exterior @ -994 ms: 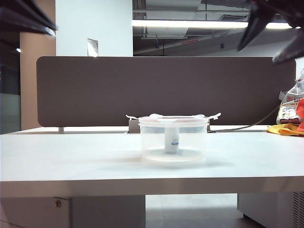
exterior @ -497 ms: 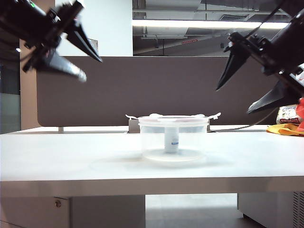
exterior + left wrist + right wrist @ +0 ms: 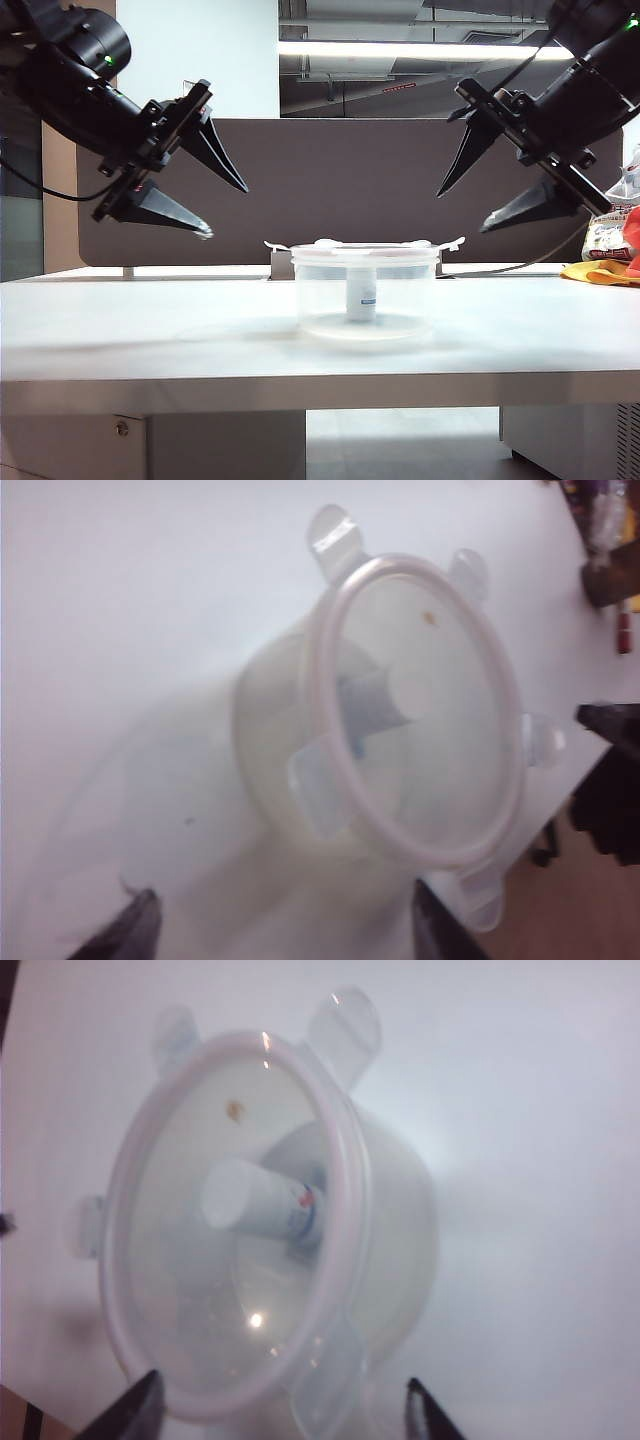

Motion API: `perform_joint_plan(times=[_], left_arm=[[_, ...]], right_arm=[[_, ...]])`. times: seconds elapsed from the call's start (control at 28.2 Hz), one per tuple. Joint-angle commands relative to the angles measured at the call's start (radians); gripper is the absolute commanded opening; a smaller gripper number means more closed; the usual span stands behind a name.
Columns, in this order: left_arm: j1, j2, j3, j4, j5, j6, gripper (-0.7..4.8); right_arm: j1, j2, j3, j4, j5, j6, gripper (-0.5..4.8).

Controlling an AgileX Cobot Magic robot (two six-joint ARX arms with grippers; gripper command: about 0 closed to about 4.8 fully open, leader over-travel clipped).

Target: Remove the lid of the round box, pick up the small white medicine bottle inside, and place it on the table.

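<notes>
Round box (image 3: 365, 295): standing on the tabletop (image 3: 150, 330), mid-way along it, in front of the dark divider panel (image 3: 340, 160). Taken as the landmark for all that follows.

Lid (image 3: 365, 250): seated flat on the box's rim, its four snap tabs sticking outward, so apparently unlatched. Not yet lifted.

Small white medicine bottle (image 3: 361, 292): upright at the centre of the box floor, under the lid.

My left jaws (image 3: 205, 185): above the box and off to its left, spread wide, grasping nothing.

My right jaws (image 3: 475, 195): above the box and off to its right, likewise parted and empty.

Step in hand: approach for lid removal.

Handling note: I judge it best to have one set of jaws steady the box wall while the other takes the lid by its rim or a tab, then lift straight up; a sideways tug could drag the light box or tip the bottle.
</notes>
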Motion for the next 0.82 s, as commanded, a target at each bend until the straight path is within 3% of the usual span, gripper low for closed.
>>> perform_joint_plan(times=[0.04, 0.14, 0.18, 0.32, 0.64, 0.82], left_arm=[[-0.014, 0.022, 0.031, 0.001, 0.032, -0.021, 3.25], [-0.048, 0.037, 0.059, -0.001, 0.026, -0.016, 2.76], [-0.066, 0.047, 0.076, -0.001, 0.024, -0.016, 2.63], [-0.101, 0.089, 0.117, -0.026, -0.036, -0.017, 2.35], [-0.102, 0.141, 0.117, -0.05, -0.063, -0.002, 2.36], [-0.102, 0.153, 0.117, -0.029, -0.059, -0.003, 2.35]], right_arm=[[0.0, 0.008, 0.007, -0.002, -0.014, 0.024, 3.04], [0.0, 0.016, 0.007, -0.022, -0.013, 0.024, 2.92], [0.0, 0.02, 0.007, -0.041, -0.014, 0.024, 2.62], [0.0, 0.022, 0.007, -0.061, -0.02, 0.024, 2.61], [0.003, 0.039, 0.007, -0.063, -0.024, 0.027, 2.58], [0.01, 0.071, 0.007, -0.054, -0.059, 0.027, 2.28]])
